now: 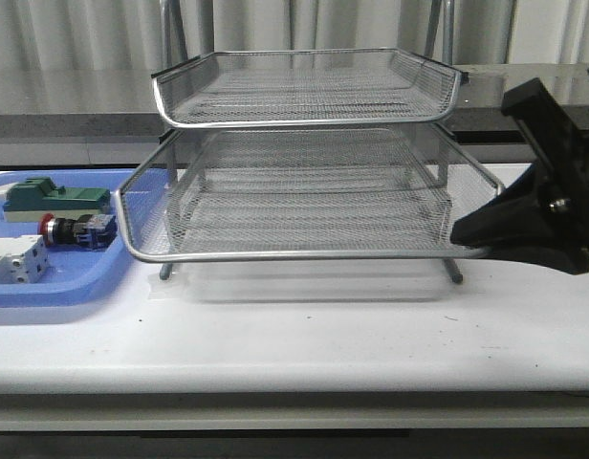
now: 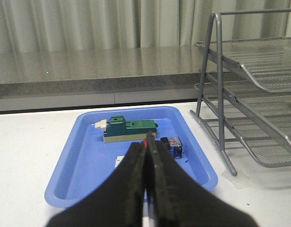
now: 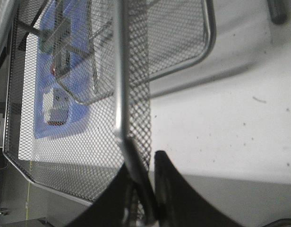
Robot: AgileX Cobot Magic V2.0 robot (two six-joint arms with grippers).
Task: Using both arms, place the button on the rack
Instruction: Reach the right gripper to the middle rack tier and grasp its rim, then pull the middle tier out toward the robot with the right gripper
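From the front camera, we see the silver wire-mesh letter rack [image 1: 304,163] standing mid-table, its chrome rim reaching toward the table's near edge. The small red-headed push button [image 1: 76,229] lies in the flat blue plastic tray [image 1: 55,287] to the rack's left, between a green block [image 1: 57,198] and a white terminal block [image 1: 15,260]. The black right gripper [image 1: 471,234] meets the rack's front right corner; bare white tabletop [image 1: 304,335] stretches in front.

From the left wrist, we see the left gripper [image 2: 146,161] with its black fingers pressed together, holding nothing, hovering over the tray's near side; the button is partly hidden just beyond its tips. The rack stands apart from the tray. We can read no writing on the parts.

From the right wrist, we see the right gripper's fingers [image 3: 136,175] clamped on the rack's mesh wall and rim.
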